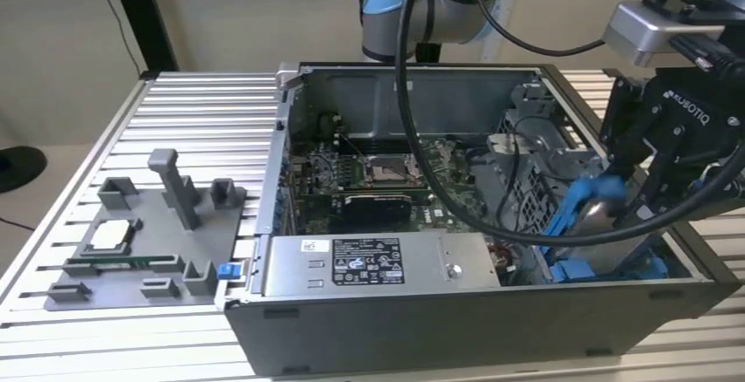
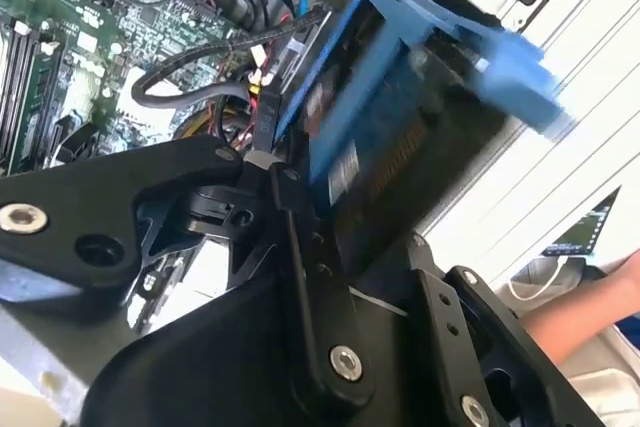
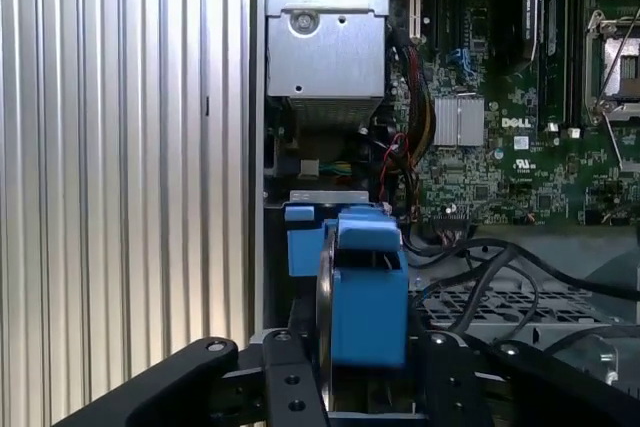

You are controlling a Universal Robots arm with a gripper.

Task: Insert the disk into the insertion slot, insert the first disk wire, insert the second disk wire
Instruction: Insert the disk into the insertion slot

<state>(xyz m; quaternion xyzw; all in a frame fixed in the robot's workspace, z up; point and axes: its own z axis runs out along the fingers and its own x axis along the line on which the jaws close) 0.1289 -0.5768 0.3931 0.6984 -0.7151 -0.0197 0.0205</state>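
The hand [image 3: 366, 372] is open around the disk [image 3: 368, 287], whose label is hidden. In the exterior view the disk is just above the half-covered insertion slot [image 1: 585, 270], its long axis tilted steeply downward.

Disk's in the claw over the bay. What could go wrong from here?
1. The disk, in the open claw, looks tilted in the exterior view. It may jam on the edge of the insertion slot.
2. Loose black wires lie close beside the disk and could get pinched under it.
3. The arm's own cable sags into the case and might snag there.
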